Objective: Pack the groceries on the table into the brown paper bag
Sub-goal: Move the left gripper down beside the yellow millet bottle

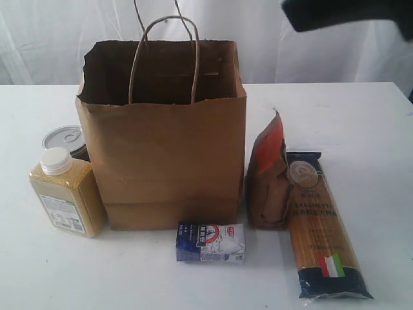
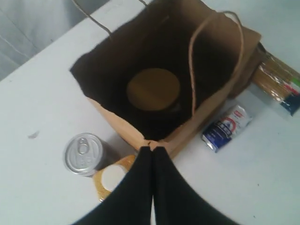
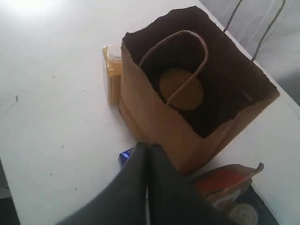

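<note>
A: Is the brown paper bag [image 1: 161, 155] open on top?
B: Yes, though a handle [image 2: 190, 61] loops across the mouth (a jar [image 2: 153, 89] sits mid-floor). The tin can [image 1: 63, 137] and yellow bottle [image 1: 68, 194] crowd its left side, the pouch [image 1: 268, 174] its right.

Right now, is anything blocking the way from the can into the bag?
Nothing solid. The can stands outside the bag, beside its wall, so it must go over the rim. The mouth is open, though one handle leans over it, and a jar sits on the bottom.

Closed left claw [image 2: 152, 151] hovers beside brown paper bag [image 2: 220, 79] holding tan-lidded jar [image 2: 153, 89].
</note>
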Tool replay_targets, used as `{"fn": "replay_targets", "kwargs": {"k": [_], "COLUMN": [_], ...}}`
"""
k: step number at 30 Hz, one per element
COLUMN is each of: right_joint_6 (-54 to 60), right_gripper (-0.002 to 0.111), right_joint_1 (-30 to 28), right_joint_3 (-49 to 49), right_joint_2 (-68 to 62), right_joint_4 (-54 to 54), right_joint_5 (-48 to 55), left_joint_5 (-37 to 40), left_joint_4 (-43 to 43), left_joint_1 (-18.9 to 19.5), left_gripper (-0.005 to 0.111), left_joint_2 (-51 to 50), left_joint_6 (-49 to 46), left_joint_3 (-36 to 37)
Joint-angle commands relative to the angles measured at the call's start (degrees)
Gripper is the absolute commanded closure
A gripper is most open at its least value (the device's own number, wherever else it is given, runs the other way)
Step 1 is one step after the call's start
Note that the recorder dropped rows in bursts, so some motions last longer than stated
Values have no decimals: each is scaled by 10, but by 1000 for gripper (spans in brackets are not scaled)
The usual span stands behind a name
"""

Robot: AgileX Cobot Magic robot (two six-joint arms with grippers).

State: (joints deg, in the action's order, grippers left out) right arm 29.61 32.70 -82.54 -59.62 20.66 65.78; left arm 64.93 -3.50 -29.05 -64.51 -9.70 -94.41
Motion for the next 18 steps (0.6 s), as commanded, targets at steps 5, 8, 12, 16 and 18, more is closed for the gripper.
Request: {"fn": "replay_targets", "kwargs": {"k": [5,8,12,16,18], "right_joint_6": [-29,-33,-49,-59,-65], "right_gripper": [108,108,108,108,108], "right_joint_1": [-2,-2,-2,-2,-2], "right_joint_3": [128,159,198,233,247], "right_joint_2": [159,207,254,285,296], "right_joint_4": [16,19,21,21,21], "right_joint_5": [-9,-7,-7,-7,-7], "left_joint_5": [50,50,50,0,-12], "left_joint_4": [7,30,62,58,58], "left_joint_1": [-3,-3,-3,-3,-3], "left_gripper": [78,49,30,30,30], "left_joint_2": [46,49,45,44,44], "left_joint_6": [-71,-72,-123,-212,-270], "left_joint_3": [164,222,272,308,316]}}
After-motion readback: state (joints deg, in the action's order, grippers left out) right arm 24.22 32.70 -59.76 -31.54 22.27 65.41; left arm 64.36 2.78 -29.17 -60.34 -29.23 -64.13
